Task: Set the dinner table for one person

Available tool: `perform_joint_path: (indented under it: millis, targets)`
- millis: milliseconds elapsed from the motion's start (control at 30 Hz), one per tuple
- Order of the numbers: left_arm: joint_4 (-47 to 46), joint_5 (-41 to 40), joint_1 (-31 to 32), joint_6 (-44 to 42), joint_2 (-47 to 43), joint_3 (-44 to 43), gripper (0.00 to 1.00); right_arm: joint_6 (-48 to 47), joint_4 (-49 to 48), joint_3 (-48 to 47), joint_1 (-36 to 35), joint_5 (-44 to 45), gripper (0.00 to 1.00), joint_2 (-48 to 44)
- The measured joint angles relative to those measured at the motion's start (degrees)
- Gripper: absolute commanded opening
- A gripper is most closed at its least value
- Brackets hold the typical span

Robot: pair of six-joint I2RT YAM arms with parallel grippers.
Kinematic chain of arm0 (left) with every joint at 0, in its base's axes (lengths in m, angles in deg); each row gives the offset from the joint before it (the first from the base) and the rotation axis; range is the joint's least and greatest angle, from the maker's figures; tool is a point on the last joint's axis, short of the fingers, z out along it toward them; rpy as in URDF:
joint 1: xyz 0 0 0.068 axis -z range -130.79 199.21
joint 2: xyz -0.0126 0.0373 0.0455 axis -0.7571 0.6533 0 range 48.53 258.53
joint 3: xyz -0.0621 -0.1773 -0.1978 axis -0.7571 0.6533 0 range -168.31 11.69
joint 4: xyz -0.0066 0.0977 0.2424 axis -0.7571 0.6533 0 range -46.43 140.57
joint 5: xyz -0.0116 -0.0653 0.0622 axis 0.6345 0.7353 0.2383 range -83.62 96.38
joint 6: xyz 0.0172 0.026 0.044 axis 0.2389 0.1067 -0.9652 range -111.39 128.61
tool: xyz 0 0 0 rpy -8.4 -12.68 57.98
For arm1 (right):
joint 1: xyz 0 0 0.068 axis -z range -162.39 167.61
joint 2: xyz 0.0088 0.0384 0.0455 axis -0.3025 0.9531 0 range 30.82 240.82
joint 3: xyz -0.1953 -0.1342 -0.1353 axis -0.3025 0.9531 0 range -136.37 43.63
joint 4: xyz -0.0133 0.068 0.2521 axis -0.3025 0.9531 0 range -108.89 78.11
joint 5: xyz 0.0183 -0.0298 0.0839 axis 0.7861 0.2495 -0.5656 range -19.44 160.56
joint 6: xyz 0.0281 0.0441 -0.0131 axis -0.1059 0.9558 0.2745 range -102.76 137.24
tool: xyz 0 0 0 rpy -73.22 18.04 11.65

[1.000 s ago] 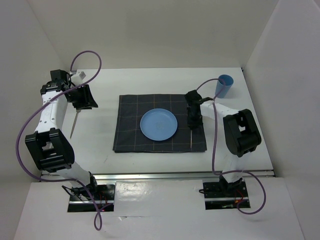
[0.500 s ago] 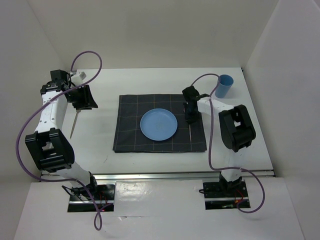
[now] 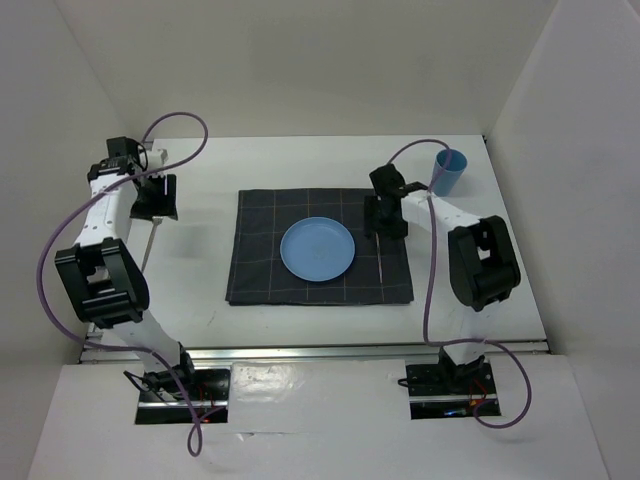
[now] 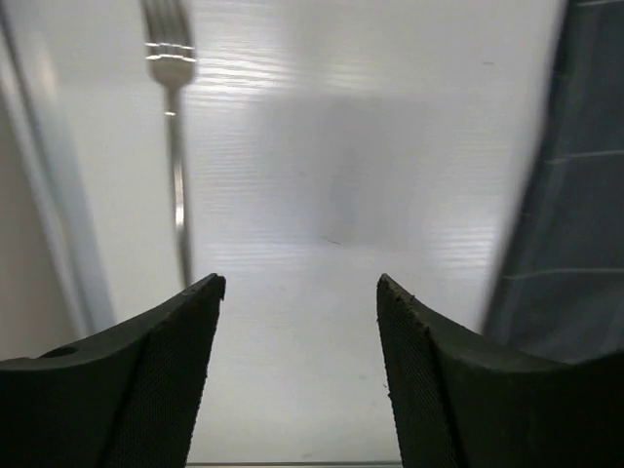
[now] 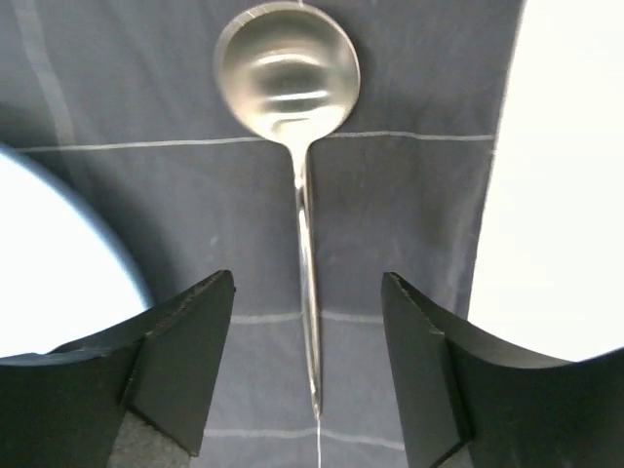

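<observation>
Right end effector (image 5: 307, 283) is spread wide, one finger on each side of the spoon (image 5: 289, 73) handle, neither touching it. The spoon lies flat on the mat (image 5: 409, 214), bowl at the end away from the wrist, in the strip between the plate (image 5: 49, 278) rim and the mat's right edge. It's tight in there. The plate rim is near one finger and the mat edge runs just past the other, with bare desk (image 5: 565, 195) beyond. The cup (image 3: 450, 172) stands on the desk off the mat's far right corner, well apart from the spoon.

Left end effector (image 4: 300, 283) is spread too, with only bare desk between its fingers. The fork (image 4: 172, 68) lies on the desk with its handle running in beside one finger; can't tell if they touch. The mat's left edge is off on the other side, apart from the fingers, so there's a broad lane of desk between fork and mat. From above, the fork sits close to the desk's left edge, by the wall (image 3: 50, 150).
</observation>
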Motion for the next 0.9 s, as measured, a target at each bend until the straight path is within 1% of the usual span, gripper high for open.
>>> perform_joint_path:
  millis: [100,200,267,333,500,600,633,667,733,767,900]
  targets:
    - [-1.2,-6.6,-0.3,-3.1,4.9,-2.1,0.79,0.0,0.5,-0.7,0.0,-0.2,0.73,-3.4]
    - [-0.9,-10.2,-1.3,-5.1,13.0,-8.2,0.79,-0.1,1.2,-2.5,0.0,-0.8,0.73,-5.1]
    - [-1.3,-10.8,-2.8,-5.6,18.1,-11.4,0.79,0.0,1.9,-4.0,0.0,-1.3,0.73,-5.3]
    - [-1.2,-10.7,-4.7,-5.9,21.6,-12.3,0.79,0.2,2.7,-5.2,0.3,-2.1,0.73,-5.3]
    - [0.3,-8.6,-8.1,-7.3,25.6,-12.3,0.79,1.1,3.5,-6.1,1.6,-4.9,0.73,-7.8]
    - [0.3,-6.3,-8.1,-8.5,26.3,-12.0,0.73,1.4,3.9,-6.8,2.3,-5.4,0.73,-9.6]
    - [0.3,-5.7,-7.9,-8.6,26.5,-12.0,0.71,1.5,4.1,-7.0,2.4,-5.4,0.73,-10.1]
    - [0.3,-5.3,-7.7,-8.7,26.7,-12.0,0.64,1.7,4.2,-7.1,2.5,-5.4,0.73,-10.6]
    - [0.2,-5.1,-7.5,-9.0,27.5,-12.0,0.59,1.9,4.5,-7.3,2.6,-5.4,0.73,-11.5]
    - [0.5,-4.9,-7.4,-9.2,28.0,-12.2,0.54,2.0,4.6,-7.3,2.6,-5.4,0.73,-11.8]
    - [2.1,-4.4,-7.9,-9.1,29.4,-14.3,0.45,3.0,4.9,-7.3,2.6,-4.9,0.73,-14.2]
